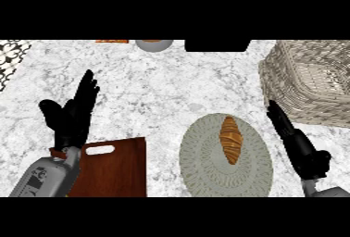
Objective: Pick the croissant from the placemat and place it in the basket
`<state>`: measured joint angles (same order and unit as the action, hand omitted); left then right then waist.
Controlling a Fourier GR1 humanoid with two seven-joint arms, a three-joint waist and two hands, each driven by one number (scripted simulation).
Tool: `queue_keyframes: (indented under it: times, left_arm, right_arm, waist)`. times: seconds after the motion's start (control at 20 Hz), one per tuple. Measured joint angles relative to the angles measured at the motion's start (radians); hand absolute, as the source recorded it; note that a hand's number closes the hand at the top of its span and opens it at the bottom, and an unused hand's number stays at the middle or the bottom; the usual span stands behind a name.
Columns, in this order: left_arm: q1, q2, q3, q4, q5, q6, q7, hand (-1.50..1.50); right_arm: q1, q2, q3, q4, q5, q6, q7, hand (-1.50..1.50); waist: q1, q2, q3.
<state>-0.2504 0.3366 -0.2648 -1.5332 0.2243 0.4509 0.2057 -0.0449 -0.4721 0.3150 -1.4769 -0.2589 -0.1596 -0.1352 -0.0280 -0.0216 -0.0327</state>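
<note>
Head view: croissant point(231, 139) on placemat point(205, 173)

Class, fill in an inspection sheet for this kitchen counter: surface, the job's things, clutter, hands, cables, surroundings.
Surface: pale marbled counter.
Job's things: croissant lies on the round placemat; woven basket stands at the far right, apart from the placemat.
Clutter: wooden cutting board left of the placemat; grey bowl and a black object at the far edge.
Hands: left hand open, fingers up, resting above the board; right hand open, beside the placemat, holding nothing.
Cables: nothing seen.
Surroundings: patterned surface at the left edge.
</note>
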Motion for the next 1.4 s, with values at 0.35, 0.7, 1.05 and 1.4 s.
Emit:
queue_keyframes:
  times: [0.35, 0.7, 1.05, 1.4]
  left_arm:
    - [0.152, 0.001, -0.044, 0.105, 0.043, -0.089, 0.021, 0.0]
    - [0.244, 0.041, -0.034, 0.133, 0.08, -0.186, -0.009, 0.0]
    - [0.29, 0.058, -0.017, 0.123, 0.09, -0.202, -0.018, 0.0]
    - [0.316, 0.07, 0.007, 0.127, 0.107, -0.225, -0.033, 0.0]
  right_arm:
    - [-0.192, 0.076, -0.006, -0.059, -0.102, 0.135, -0.042, 1.5]
    - [-0.293, 0.254, 0.221, -0.014, 0.109, 0.088, -0.091, -1.5]
    - [-0.419, 0.117, 0.244, -0.014, 0.4, -0.035, 0.15, -1.5]
    - [-0.603, -0.152, 0.181, -0.147, 0.473, 0.173, 0.452, -1.5]
  waist:
    - [0.075, 0.028, 0.027]
    - [0.062, 0.02, 0.035]
    - [0.028, 0.004, 0.033]
    - [0.005, 0.0, 0.034]
